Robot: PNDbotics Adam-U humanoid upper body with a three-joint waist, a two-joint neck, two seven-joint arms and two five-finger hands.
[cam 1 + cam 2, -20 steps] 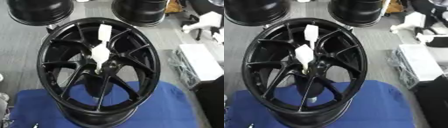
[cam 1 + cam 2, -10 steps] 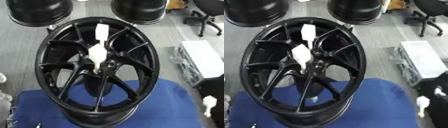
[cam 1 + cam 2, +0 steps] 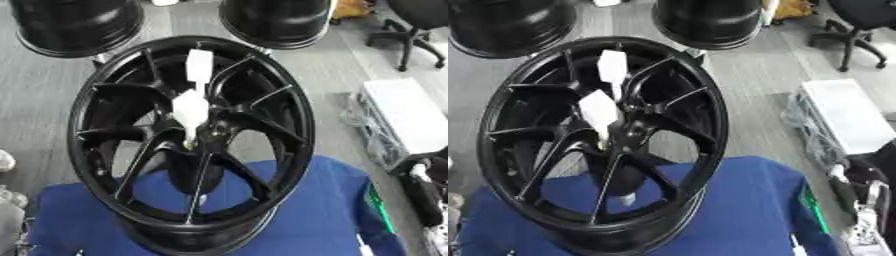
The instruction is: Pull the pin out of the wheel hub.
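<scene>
While hidden elsewhere, right robot hand (image 3: 866, 200) apart from wheel.

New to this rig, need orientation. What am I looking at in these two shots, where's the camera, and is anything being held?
Both pictures come from one stereo camera in a humanoid robot's head, looking down; the left eye and right eye views show the same moment from slightly different angles.

In the middle stands a black spoked wheel, tilted up, with its lower edge on a blue cloth. A white pin sticks out of the hub, with a second white pin like it behind it in the hub. The job is to pull that pin out, and it is not yet out.

Nothing is held. The right robot hand shows as a black shape with silvery-white metal parts at the lower right edge, apart from the wheel; its fingers cannot be made out. The left robot hand is not in view.

Two more black wheels lie on the floor beyond.
</scene>
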